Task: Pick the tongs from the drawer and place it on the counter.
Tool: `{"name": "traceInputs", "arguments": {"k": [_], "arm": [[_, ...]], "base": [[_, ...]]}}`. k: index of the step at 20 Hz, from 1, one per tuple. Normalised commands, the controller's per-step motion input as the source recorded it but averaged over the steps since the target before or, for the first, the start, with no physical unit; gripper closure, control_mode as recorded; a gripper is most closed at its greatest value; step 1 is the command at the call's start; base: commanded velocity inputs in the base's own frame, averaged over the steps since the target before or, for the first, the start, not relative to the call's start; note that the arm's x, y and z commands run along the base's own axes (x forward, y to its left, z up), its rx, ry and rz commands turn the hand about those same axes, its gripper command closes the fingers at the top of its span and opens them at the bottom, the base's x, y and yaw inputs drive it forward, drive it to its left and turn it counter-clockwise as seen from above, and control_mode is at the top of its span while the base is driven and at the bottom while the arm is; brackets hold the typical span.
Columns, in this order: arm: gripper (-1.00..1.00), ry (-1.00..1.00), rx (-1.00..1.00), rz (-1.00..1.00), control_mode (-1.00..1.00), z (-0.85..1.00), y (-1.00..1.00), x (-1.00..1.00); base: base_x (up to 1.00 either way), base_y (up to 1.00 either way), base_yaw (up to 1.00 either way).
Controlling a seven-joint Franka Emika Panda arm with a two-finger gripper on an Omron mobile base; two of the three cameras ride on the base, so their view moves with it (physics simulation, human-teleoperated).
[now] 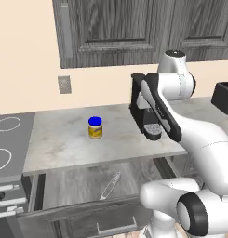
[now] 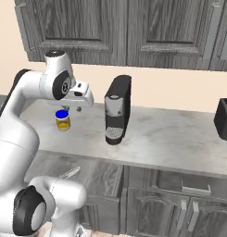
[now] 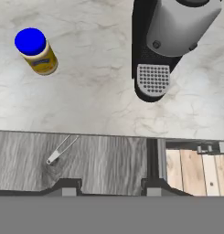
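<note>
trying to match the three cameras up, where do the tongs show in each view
Left base view: the tongs lie slanted in the open drawer, bottom centre, below the counter edge.
Right base view: one end of the tongs peeps out at lower left, beside the arm's white body.
Hand view: the tongs lie at lower left in the drawer.
Shared landmark: the blue-lidded jar stands on the counter just beyond them.

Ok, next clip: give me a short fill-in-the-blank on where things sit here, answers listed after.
1. The tongs lie inside the open ____.
2. The jar on the counter has a ____ lid.
3. The coffee machine stands on the ____.
4. The gripper holds ____.

Missing words: drawer; blue; counter; nothing
</note>
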Motion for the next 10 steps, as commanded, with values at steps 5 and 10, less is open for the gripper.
{"name": "traceInputs", "arguments": {"k": [5,10], "arm": [[-1.00,0.00,0.00,0.00,1.00,0.00,0.00,0.00],[-1.00,0.00,0.00,0.00,1.00,0.00,0.00,0.00]], "base": [[-0.03,-0.01,0.00],[-0.41,-0.23,0.00]]}}
